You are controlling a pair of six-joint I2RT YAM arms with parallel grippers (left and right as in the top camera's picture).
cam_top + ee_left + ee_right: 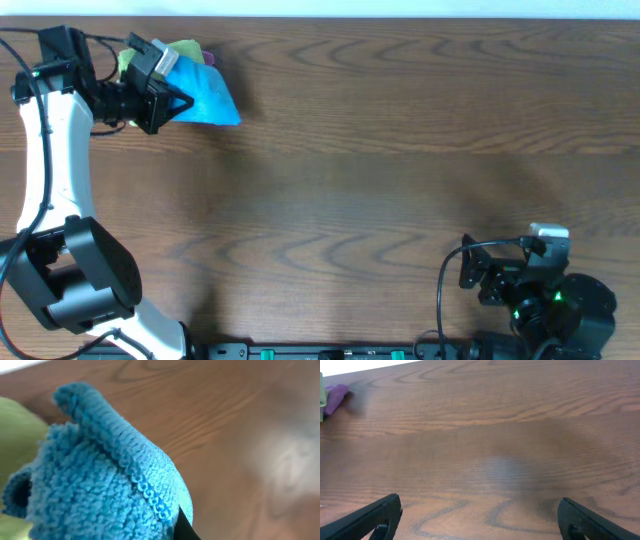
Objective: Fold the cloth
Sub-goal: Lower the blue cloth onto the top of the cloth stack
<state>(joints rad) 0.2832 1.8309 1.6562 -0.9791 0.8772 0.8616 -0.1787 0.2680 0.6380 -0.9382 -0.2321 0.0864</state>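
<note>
Cloth (205, 98), sky-blue terry, is shown bunched at the far left corner of the tabletop (400, 170), clamped in the left gripper (172, 92). In the left wrist view a stitched hem of the cloth is seen running over the bunch, and one dark fingertip (185, 529) is visible below it. The bunch is held clear of the wood. A green cloth (185, 48) is seen just behind it, with a purple cloth (335, 397) beside that.

The step in hand is judged to be the laying of the cloth on the pile at the far left corner. For this to be done well, the clamp should be held firm, the bunch lowered onto the green cloth so that it lies squarely on the pile, and the cloth laid down flat.

The left arm (50, 150) is stretched far forward, its wrist turned rightward. The right arm (540, 290) is folded at the near right edge, its gripper high over bare wood with the jaws wide apart and nothing between them.
</note>
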